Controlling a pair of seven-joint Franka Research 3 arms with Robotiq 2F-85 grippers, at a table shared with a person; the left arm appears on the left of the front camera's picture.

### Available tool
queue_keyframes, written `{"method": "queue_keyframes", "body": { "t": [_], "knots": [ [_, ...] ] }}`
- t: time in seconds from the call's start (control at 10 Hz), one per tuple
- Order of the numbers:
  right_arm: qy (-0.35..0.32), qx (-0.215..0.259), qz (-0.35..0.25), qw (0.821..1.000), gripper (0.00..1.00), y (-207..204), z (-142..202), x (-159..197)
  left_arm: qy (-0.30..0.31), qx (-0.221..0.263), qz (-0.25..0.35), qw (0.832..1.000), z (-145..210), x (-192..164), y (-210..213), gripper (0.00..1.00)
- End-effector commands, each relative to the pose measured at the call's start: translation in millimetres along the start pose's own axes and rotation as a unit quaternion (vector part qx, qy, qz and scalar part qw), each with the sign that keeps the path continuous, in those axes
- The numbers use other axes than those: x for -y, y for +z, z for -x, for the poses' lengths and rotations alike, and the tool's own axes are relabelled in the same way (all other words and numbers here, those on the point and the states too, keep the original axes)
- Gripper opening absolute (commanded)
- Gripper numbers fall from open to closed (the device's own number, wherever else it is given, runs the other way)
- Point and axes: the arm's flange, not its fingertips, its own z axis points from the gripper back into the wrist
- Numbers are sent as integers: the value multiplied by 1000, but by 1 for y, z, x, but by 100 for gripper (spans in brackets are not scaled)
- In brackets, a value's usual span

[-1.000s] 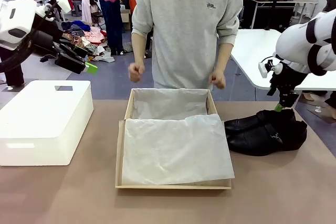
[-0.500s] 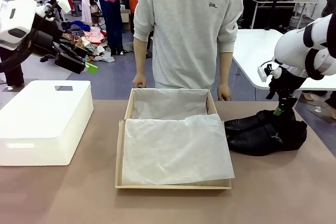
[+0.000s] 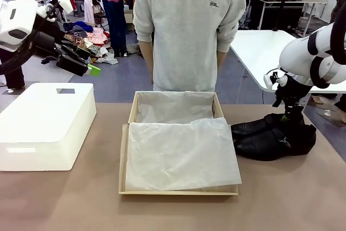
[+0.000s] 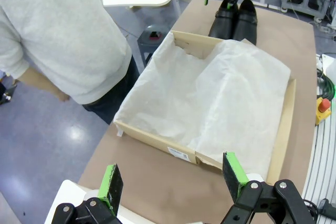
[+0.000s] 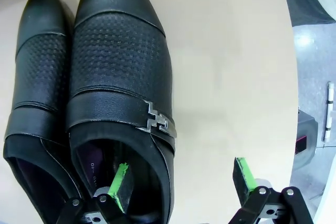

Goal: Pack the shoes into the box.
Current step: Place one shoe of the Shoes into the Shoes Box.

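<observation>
The right jaws stand apart, straddling the side wall of one of the shoes (image 5: 121, 77). One green pad (image 5: 119, 179) is over its opening and the other outside, apparently so that closing would pinch the rim. The pair lies on the worktop (image 3: 65, 198) at 3 o'clock of the box (image 3: 123, 160), toes toward it. The box lies open, lined with tissue paper (image 3: 181, 155). The right arm (image 3: 311, 58) drops steeply, wrist vertical. The left jaws, also apart, hang high at 10 o'clock, near the white block (image 3: 46, 123).
</observation>
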Motion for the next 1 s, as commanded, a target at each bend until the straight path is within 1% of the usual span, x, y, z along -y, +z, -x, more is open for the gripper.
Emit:
{"method": "queue_keyframes", "body": {
  "t": [0.0, 0.1, 0.6, 0.7, 0.9],
  "knots": [
    [6, 9, -2, 1000, 100, 0, 2, 9, -1, 4, 5, 1000, 1, -1, 0, 100],
    [4, 8, -17, 1000, 100, 0, 1, 10, -1, 4, 5, 1000, 1, -1, 0, 100],
    [-9, 4, -32, 999, 10, -1, 0, 11, -1, 4, 5, 1000, 1, -1, 0, 100],
    [-9, 3, -33, 999, 0, -1, 0, 11, -1, 4, 5, 1000, 1, -1, 0, 100],
    [-12, 1, -36, 999, 0, 0, 1, 12, -1, 4, 5, 1000, 1, -1, 0, 100]
  ]
}}
